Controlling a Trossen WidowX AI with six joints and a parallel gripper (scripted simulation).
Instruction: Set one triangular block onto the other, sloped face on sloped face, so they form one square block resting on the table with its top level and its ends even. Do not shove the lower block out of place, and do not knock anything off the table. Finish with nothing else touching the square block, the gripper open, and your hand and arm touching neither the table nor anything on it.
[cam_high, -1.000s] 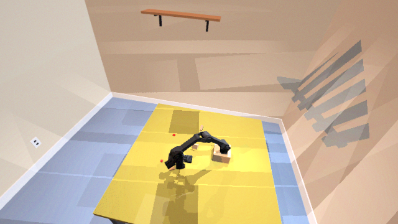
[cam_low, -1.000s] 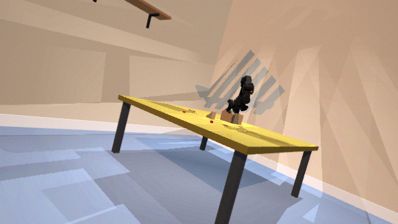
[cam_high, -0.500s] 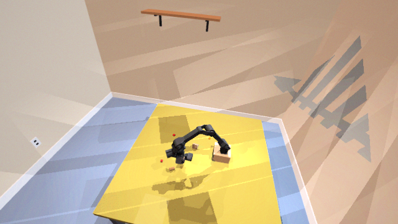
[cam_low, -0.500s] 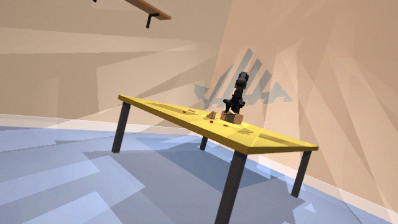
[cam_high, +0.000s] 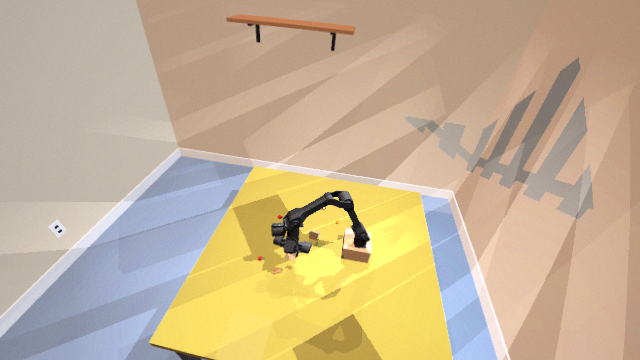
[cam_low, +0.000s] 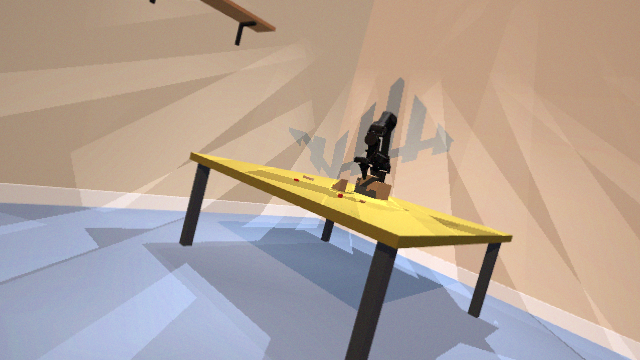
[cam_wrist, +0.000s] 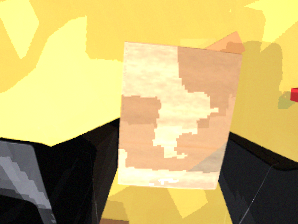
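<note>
My gripper (cam_high: 291, 252) (cam_wrist: 167, 127) is shut on a triangular block (cam_high: 291, 256) (cam_wrist: 170, 105), holding it above the yellow table. The wrist view shows a tan rectangular face of it between the two black fingers; its sloped face cannot be made out. The other triangular block (cam_high: 314, 235) (cam_low: 341, 185) stands on the table, apart from the held one, between the gripper and the arm's base. In the wrist view a pinkish corner, likely a flat pinkish piece's, shows past the held block's far edge; the rest is hidden.
The arm's base stands on a tan box (cam_high: 356, 254). Two small red pieces (cam_high: 279, 217) (cam_high: 259, 258) (cam_low: 296, 180) (cam_low: 340, 195) lie on the yellow table (cam_high: 225, 310) (cam_low: 400, 227). A flat pinkish piece (cam_high: 276, 271) lies near the gripper, and a small orange piece (cam_high: 337, 222) farther back.
</note>
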